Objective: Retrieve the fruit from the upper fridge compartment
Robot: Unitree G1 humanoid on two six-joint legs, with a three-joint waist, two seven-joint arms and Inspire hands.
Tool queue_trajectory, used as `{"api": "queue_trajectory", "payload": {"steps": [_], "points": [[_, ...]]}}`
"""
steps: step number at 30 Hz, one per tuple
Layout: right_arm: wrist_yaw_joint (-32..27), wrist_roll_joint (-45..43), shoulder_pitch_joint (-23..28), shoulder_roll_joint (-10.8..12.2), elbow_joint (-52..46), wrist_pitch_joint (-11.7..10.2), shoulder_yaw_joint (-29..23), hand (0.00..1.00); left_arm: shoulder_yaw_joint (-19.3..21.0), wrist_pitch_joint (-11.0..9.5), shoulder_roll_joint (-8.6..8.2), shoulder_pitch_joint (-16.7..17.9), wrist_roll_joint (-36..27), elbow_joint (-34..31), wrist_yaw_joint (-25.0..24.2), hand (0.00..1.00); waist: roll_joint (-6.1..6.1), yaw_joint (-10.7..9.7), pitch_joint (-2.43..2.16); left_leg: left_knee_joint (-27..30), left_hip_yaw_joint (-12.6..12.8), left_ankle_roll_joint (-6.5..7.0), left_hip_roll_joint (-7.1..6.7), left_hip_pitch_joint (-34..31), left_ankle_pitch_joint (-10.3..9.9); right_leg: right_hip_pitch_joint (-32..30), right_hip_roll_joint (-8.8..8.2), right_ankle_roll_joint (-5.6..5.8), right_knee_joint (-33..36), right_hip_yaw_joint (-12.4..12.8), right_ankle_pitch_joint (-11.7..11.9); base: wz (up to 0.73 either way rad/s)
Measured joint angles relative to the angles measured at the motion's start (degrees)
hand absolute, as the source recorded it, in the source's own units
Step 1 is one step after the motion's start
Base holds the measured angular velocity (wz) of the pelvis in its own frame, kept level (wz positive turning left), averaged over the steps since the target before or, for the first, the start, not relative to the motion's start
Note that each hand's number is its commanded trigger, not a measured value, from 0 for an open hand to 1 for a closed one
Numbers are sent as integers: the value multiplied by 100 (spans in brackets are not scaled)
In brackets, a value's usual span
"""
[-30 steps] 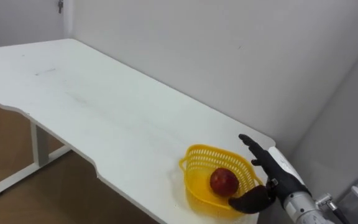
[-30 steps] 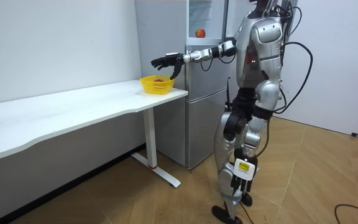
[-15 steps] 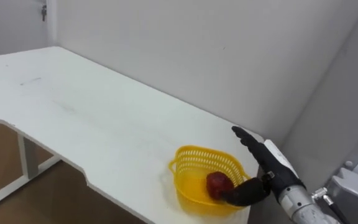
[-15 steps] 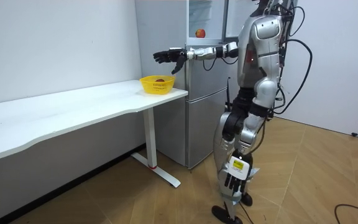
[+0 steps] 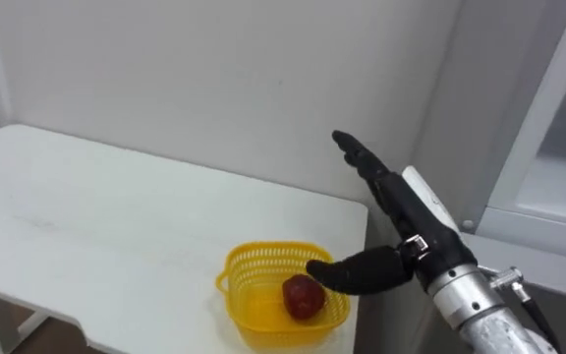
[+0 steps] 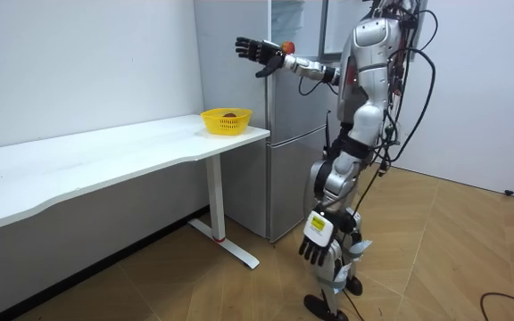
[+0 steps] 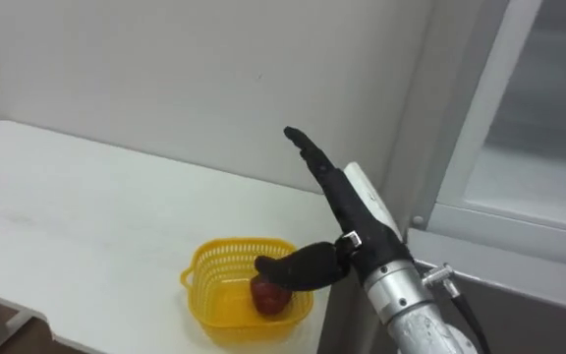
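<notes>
Room view vs. 1 s ago: right hand (image 6: 255,49) has gone up from just over the basket (image 6: 227,120) to the height of the upper fridge (image 6: 291,53), arm now lifted and stretched out. The body leans more toward the fridge side. Left hand (image 6: 313,250) hangs low by the leg, fingers loose, w/ nothing in it.

In the eye views the whole picture has swung toward the fridge, i.e. the camera turned; the things did not move. The right hand is fully open, fingers straight and together, thumb stuck out to the side, and it holds nothing. It is now well above the basket's rim, no contact.

Apple (image 5: 303,297) lies inside the yellow basket, which stands at the tabletop (image 5: 116,216) corner next to the fridge, same place as before.

Meaning for the task, as I judge it: the apple is already delivered and released, but the retrieve part isn't done: another red fruit is still in the upper fridge. The empty hand going back up to the fridge suggests the next step is there, prob. the door or one more item. I cannot tell which.
</notes>
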Motion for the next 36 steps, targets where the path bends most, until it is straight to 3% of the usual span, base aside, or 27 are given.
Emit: {"api": "queue_trajectory", "payload": {"steps": [4, 7, 12, 20, 26, 28, 32, 34, 36], "points": [[57, -75, 451, 188, -749, -17, -200, 0, -5, -41, -91, 4, -24, 54, 2, 0, 145, -152, -5, -74, 261, 6, 40, 174, -4, 30, 75, 0, 23, 193, 0, -30], [59, -73, 566, 392, -1218, -81, -339, 0, -127, -108, -143, -18, -93, 55, 76, 0, 248, -493, -14, -100, 339, 7, 49, 190, -9, 0, 91, -2, 25, 276, 1, -15], [112, -173, 871, 486, -1734, -272, -633, 0, -188, -318, -245, -67, -99, 115, 150, 0, 426, -639, -35, -199, 565, 6, 87, 298, -9, -58, 128, -7, 56, 512, 4, -24], [-23, -278, 1457, 773, -2290, -421, -893, 0, -266, -343, -340, -64, -105, 305, 253, 0, 500, -982, -52, -235, 739, 0, 114, 298, -12, -133, 189, -16, 54, 670, 10, -11], [-357, -457, 1658, 1045, -2406, -523, -1273, 0, -338, -389, -438, -28, -104, 386, 374, 0, 497, -1151, -64, -234, 757, -9, 135, 257, -19, -180, 209, -20, 50, 668, 19, 0], [-555, -623, 1667, 999, -2413, -660, -1564, 0, -330, -420, -439, -44, -104, 410, 375, 0, 481, -1232, -74, -234, 760, -10, 134, 205, -19, -244, 210, -27, 56, 669, 23, 0], [-1046, -965, 1667, 970, -2408, -734, -1990, 0, -318, -484, -440, 5, -104, 502, 375, 0, 433, -1227, -63, -225, 814, -12, 128, 201, -18, -303, 223, -28, 127, 721, 23, -9], [-1308, -1009, 1664, 925, -2350, -819, -2115, 0, -316, -493, -439, -2, -106, 501, 413, 0, 364, -1235, -56, -223, 811, -16, 122, 195, -15, -323, 227, -29, 127, 736, 22, -3], [-1572, -947, 1663, 731, -1955, -925, -2327, 0, -303, -492, -405, -20, -102, 501, 472, 0, 233, -1244, -38, -194, 817, -16, 109, 208, -14, -270, 224, -30, 101, 726, 22, 0]]}}
